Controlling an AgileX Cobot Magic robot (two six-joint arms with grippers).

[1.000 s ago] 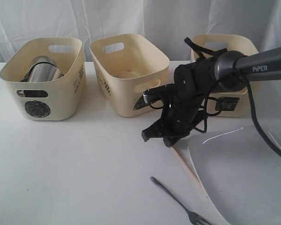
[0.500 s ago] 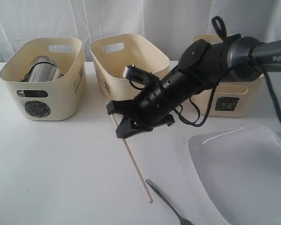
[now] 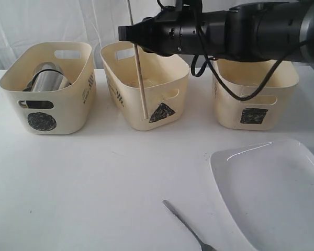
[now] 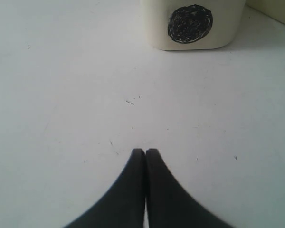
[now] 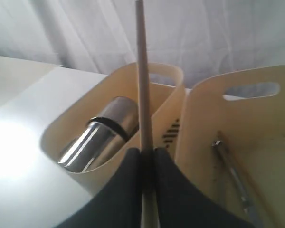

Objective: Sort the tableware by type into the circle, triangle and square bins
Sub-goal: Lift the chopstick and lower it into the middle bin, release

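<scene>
Thin wooden chopstick [image 3: 140, 78]: pinched almost upright in the black right gripper [image 5: 147, 154], up in the air by the cream plastic tub with the black triangle [image 3: 170, 70]. Black left gripper [image 4: 145, 153]: tips pressed together, holding nothing, low over the white table [image 4: 61, 95].

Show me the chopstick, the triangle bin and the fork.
chopstick [image 3: 140, 78], exterior view, middle of its shaft.
triangle bin [image 3: 174, 107], exterior view, front wall right of the mark.
fork [image 3: 184, 222], exterior view, middle of its handle.
</scene>
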